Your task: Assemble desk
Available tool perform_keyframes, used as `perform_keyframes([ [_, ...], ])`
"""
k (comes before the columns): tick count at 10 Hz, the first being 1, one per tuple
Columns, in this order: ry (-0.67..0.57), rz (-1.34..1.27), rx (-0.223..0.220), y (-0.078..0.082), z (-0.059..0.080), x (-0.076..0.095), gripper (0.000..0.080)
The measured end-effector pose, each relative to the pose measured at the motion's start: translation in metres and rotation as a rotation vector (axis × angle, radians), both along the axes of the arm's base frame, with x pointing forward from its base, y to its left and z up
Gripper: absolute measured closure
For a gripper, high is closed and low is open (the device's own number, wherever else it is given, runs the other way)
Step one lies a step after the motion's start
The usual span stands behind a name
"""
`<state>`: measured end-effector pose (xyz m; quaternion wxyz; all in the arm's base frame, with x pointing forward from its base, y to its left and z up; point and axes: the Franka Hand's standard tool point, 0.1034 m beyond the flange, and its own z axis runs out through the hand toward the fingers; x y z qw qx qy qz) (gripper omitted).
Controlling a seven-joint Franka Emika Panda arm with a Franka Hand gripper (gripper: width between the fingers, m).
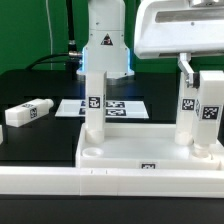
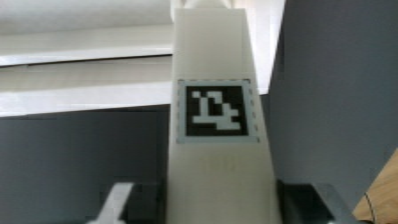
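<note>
The white desk tabletop (image 1: 130,157) lies at the front with its raised rim up. One white leg (image 1: 93,105) stands upright in the corner on the exterior view's left. On the exterior view's right, two legs stand close together over the tabletop's corner. My gripper (image 1: 185,67) comes down from above and is shut on the top of the outer leg (image 1: 187,110); the inner leg (image 1: 212,108) stands beside it. In the wrist view the held leg (image 2: 217,110) with its black-and-white tag fills the gap between my fingers (image 2: 125,205), and my gripper (image 2: 221,204) clamps it on both sides.
Another loose leg (image 1: 28,112) lies flat on the black table on the exterior view's left. The marker board (image 1: 125,106) lies behind the tabletop. The arm's white base (image 1: 105,45) stands at the back. A long white rail (image 1: 110,182) runs along the front edge.
</note>
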<state>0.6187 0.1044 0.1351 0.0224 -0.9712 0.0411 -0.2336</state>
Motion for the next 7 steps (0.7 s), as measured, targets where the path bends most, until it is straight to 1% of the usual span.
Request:
perform_keyframes([
  [1, -0.012, 0.006, -0.004, 0.0033, -0.0009, -0.0001, 0.0509],
  [3, -0.042, 0.011, -0.014, 0.0040, -0.0008, 0.0013, 0.0509],
  [7, -0.047, 0.021, -0.028, -0.0029, -0.0026, 0.0030, 0.0509],
])
